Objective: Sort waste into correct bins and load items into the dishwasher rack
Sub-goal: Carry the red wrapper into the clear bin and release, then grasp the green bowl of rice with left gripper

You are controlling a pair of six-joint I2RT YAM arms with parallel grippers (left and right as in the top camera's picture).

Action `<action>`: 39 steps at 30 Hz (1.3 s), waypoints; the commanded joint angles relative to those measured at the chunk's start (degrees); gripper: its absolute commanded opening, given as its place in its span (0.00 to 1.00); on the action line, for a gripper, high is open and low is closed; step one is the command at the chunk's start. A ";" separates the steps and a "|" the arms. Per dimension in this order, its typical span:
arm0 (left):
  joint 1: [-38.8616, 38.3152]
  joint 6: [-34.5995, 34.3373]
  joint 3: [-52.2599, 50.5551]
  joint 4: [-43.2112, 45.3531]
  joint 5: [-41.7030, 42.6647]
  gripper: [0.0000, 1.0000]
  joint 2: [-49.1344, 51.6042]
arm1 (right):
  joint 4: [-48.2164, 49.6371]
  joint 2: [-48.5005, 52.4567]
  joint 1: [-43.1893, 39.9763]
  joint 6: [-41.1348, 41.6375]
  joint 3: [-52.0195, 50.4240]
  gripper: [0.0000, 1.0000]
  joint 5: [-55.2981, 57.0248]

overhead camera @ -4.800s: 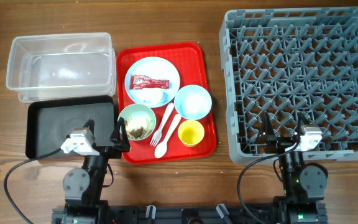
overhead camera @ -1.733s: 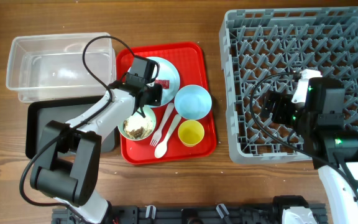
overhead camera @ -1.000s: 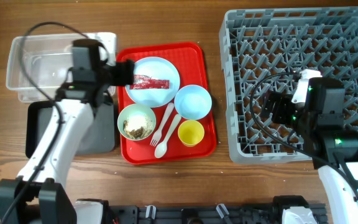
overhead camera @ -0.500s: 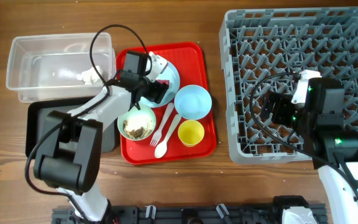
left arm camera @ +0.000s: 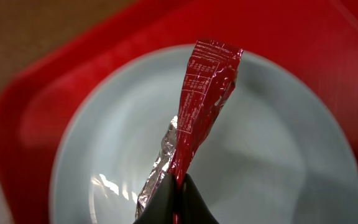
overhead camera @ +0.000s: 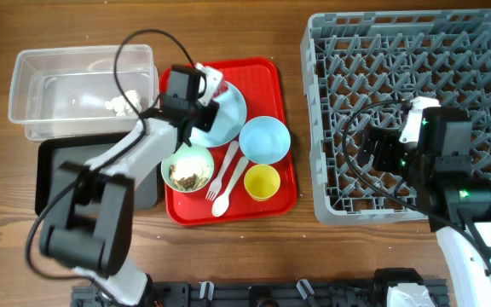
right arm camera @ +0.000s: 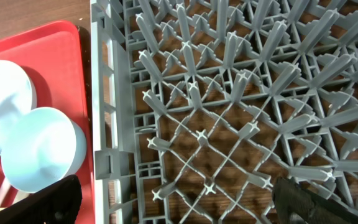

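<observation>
Brown wood is the top of the desk [overhead camera: 254, 256], and all the things sit on it.

The left fingers [left arm camera: 176, 198] are pinched tight on one end of the red sachet [left arm camera: 199, 102]. The rest of the sachet sticks out over the pale blue plate [left arm camera: 278, 168]. I cannot tell if its far end touches the plate. The plate sits on the red tray [left arm camera: 328, 37]. Near it on that tray are the green bowl [overhead camera: 177, 158] with the crumbly leftovers [overhead camera: 189, 177], the blue bowl [overhead camera: 264, 139], the yellow cup [overhead camera: 262, 182], the fork [overhead camera: 228, 164] and the spoon [overhead camera: 225, 198]. Just left of the red tray are the clear tub [overhead camera: 32, 94] and the black tray [overhead camera: 54, 183]. A white scrap [overhead camera: 124, 104] lies in the clear tub.

The right fingers [overhead camera: 373, 152] are spread wide and hold nothing. They hang over the near left part of the big grey rack [overhead camera: 416, 51], which has no dishes in it.

I think the job is at the trash step, and it is early. The leftovers are not binned and nothing is in the rack. The next move needs the left fingers to stay tight, lift the sachet clear of the plate, carry it left over the tub wall, and open only when it is right above a bin. My guess is the clear tub, since the scrap is there.
</observation>
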 commanded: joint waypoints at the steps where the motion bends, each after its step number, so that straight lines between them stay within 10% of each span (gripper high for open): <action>1: 2.95 -9.49 0.26 -0.44 -5.03 0.04 -11.82 | 0.02 0.24 0.17 -0.57 1.27 1.00 -0.07; 8: 19.76 -24.96 0.26 0.26 -5.01 0.05 -13.68 | 0.15 0.24 0.17 -0.57 1.27 1.00 -0.07; 11: 23.80 -24.96 0.26 -0.22 -4.98 0.54 -10.73 | 0.09 0.24 0.17 -0.57 1.27 1.00 -0.07; 13: 23.85 -24.87 0.26 0.22 -4.98 0.60 -11.72 | 0.04 0.24 0.17 -0.55 1.27 1.00 -0.07; 21: 5.90 -27.15 0.26 -25.55 1.92 0.47 -26.56 | 0.13 0.24 0.17 -0.55 1.27 1.00 -0.07; 26: -9.27 -29.33 -0.31 -34.14 1.90 0.47 -19.69 | 0.11 0.24 0.17 -0.55 1.27 0.99 -0.07; 34: -13.14 -29.46 -0.28 -34.10 1.25 0.42 -4.39 | 0.04 0.24 0.17 -0.50 1.27 1.00 -0.09; 39: -13.14 -29.46 -0.28 -34.23 1.22 0.10 -3.56 | -0.09 0.24 0.17 -0.52 1.27 1.00 -0.09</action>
